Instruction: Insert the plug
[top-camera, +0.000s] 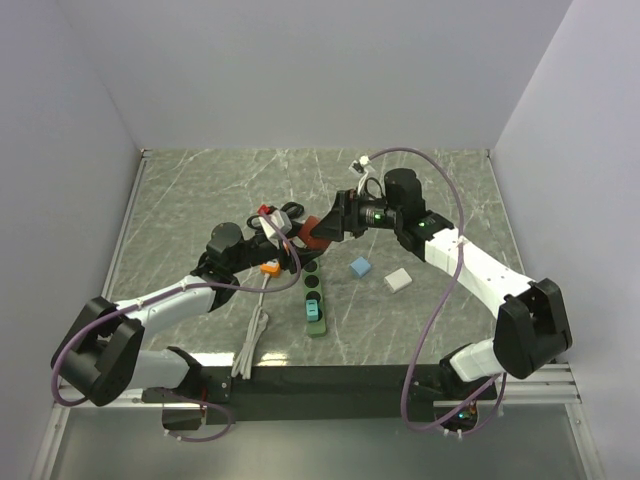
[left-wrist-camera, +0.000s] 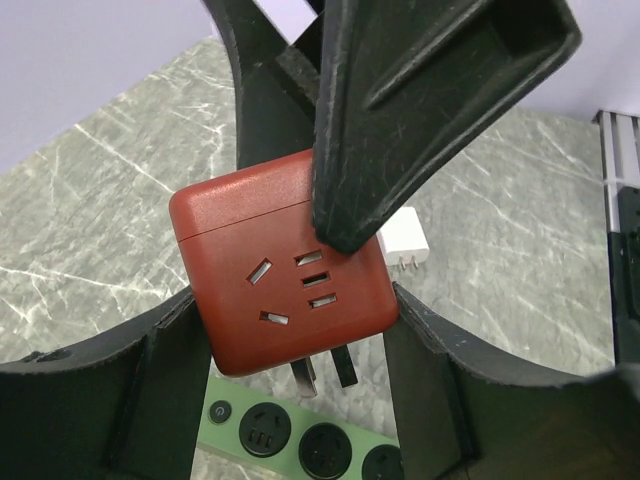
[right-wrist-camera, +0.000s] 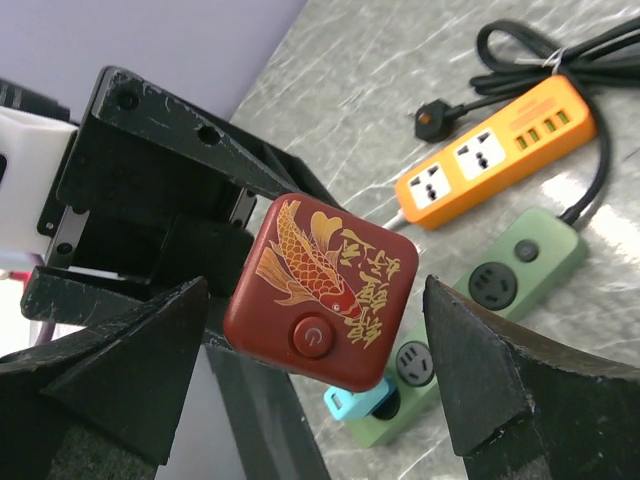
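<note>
A red cube plug (top-camera: 316, 232) with a gold fish print is held above the table, over the far end of a green power strip (top-camera: 314, 297). My left gripper (top-camera: 292, 236) is shut on the red cube (left-wrist-camera: 280, 270), whose sides touch both fingers. Its metal prongs (left-wrist-camera: 325, 372) point down over the strip's black sockets (left-wrist-camera: 300, 440). My right gripper (top-camera: 336, 222) is open around the same cube (right-wrist-camera: 320, 295), with a gap on each side. One right finger (left-wrist-camera: 400, 110) crosses the cube's top in the left wrist view.
A light blue plug (top-camera: 313, 313) sits in the green strip (right-wrist-camera: 520, 265). An orange power strip (right-wrist-camera: 495, 155) with a white cord lies beside it. A white adapter (top-camera: 398, 280), a small blue block (top-camera: 360, 267) and a white cable (top-camera: 250, 345) lie nearby.
</note>
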